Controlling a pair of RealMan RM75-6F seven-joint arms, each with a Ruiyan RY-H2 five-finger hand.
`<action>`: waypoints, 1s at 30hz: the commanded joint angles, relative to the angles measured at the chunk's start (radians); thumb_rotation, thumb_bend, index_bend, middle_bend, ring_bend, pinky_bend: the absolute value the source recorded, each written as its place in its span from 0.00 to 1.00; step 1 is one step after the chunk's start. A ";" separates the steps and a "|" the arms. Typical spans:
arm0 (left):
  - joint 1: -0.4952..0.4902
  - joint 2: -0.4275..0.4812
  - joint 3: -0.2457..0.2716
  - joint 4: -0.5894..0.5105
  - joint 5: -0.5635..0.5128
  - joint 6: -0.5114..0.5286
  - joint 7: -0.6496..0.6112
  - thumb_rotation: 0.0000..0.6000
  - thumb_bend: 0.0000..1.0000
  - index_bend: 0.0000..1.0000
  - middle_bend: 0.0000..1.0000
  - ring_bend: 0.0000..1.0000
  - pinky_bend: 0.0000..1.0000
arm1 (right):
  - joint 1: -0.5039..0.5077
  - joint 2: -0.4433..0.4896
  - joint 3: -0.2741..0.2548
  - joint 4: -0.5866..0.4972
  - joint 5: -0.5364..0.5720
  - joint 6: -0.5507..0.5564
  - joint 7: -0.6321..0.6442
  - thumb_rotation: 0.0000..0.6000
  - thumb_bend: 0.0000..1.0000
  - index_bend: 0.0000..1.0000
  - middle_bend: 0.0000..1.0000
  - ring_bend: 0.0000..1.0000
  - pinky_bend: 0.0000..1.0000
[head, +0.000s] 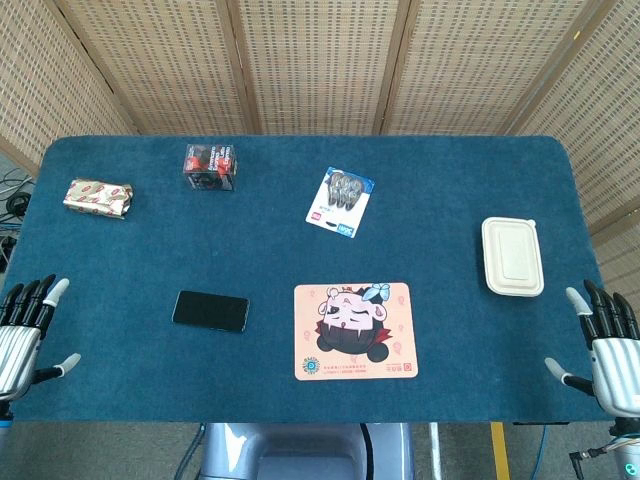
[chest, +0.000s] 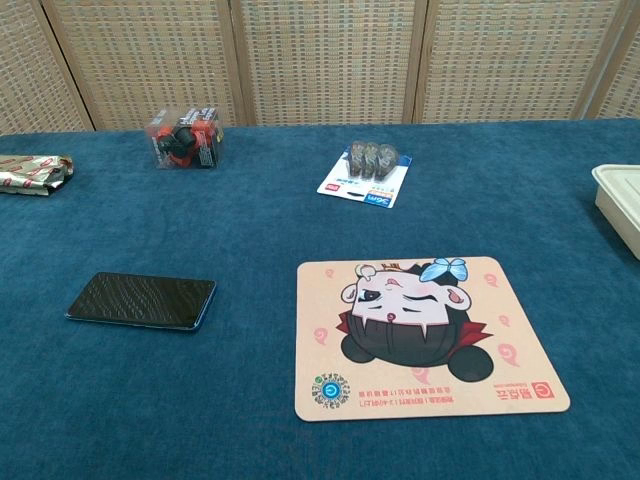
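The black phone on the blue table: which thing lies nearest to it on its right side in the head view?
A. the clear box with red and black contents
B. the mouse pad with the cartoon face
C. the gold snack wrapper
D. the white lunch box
B: in the head view the phone lies flat just left of the mouse pad, apart from it; the other things lie farther off.

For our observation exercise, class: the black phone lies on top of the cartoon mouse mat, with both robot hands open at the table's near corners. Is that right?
Not quite. The head view shows the phone lying on the blue table left of the mouse mat, apart from it. The left robot hand and right robot hand are open.
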 joint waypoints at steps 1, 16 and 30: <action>-0.002 -0.001 -0.001 0.001 -0.001 -0.004 0.001 1.00 0.00 0.00 0.00 0.00 0.00 | 0.001 0.000 0.002 0.000 0.005 -0.004 -0.002 1.00 0.00 0.00 0.00 0.00 0.00; -0.096 -0.027 -0.018 0.022 0.050 -0.110 -0.056 1.00 0.00 0.00 0.00 0.00 0.00 | 0.009 0.001 0.007 0.002 0.039 -0.037 0.002 1.00 0.00 0.00 0.00 0.00 0.00; -0.443 -0.210 -0.113 -0.014 -0.217 -0.656 0.155 1.00 0.00 0.09 0.00 0.00 0.00 | 0.011 0.015 0.021 0.010 0.069 -0.049 0.051 1.00 0.00 0.00 0.00 0.00 0.00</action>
